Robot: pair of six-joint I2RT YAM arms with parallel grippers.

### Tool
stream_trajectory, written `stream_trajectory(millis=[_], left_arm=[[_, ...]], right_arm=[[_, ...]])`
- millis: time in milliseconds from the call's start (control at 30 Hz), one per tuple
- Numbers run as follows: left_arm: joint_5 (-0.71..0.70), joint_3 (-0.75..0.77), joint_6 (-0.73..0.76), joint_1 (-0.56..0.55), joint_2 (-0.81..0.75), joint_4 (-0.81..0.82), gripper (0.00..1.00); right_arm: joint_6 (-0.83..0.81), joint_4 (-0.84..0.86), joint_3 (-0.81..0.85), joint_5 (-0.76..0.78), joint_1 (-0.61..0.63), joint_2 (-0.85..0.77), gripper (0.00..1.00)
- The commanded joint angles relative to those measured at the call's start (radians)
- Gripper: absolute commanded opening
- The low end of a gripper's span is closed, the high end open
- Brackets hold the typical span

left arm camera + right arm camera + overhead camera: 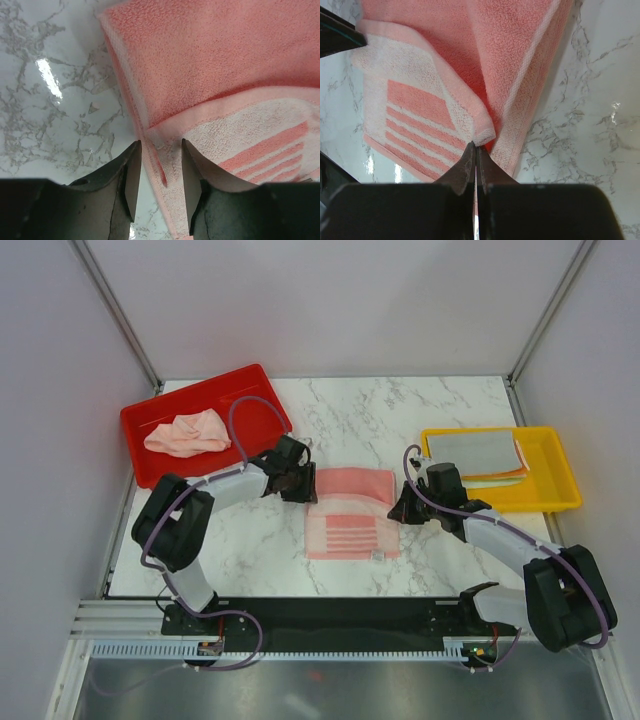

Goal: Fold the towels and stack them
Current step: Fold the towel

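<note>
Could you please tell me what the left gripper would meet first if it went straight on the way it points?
The pink striped towel: the open left gripper straddles its edge, so contact looks near, though depth is unclear.

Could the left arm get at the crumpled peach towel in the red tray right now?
Probably yes. The peach towel lies uncovered in the red tray, just beyond the left claw, which is open at the edge of the striped towel. Only the low tray wall intervenes.

Striped pink towel point(350, 512) lay on the counter point(380, 410) between the left tool point(303, 488) and right tool point(402, 508); a crumpled peach towel point(187, 433) sat in a red tray point(240, 390).
</note>
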Motion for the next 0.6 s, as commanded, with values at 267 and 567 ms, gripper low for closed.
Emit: stream_trajectory(millis=[267,567], left_arm=[[0.013,0.014,0.009,-0.018,-0.013,0.009,0.44],[0.014,0.042,0.003,-0.035,-0.019,0.002,0.29]], right_arm=[[-0.019,-0.001,0.035,0.013,0.003,-0.023,0.00],[-0.022,0.005,0.026,0.020,0.003,-0.021,0.00]])
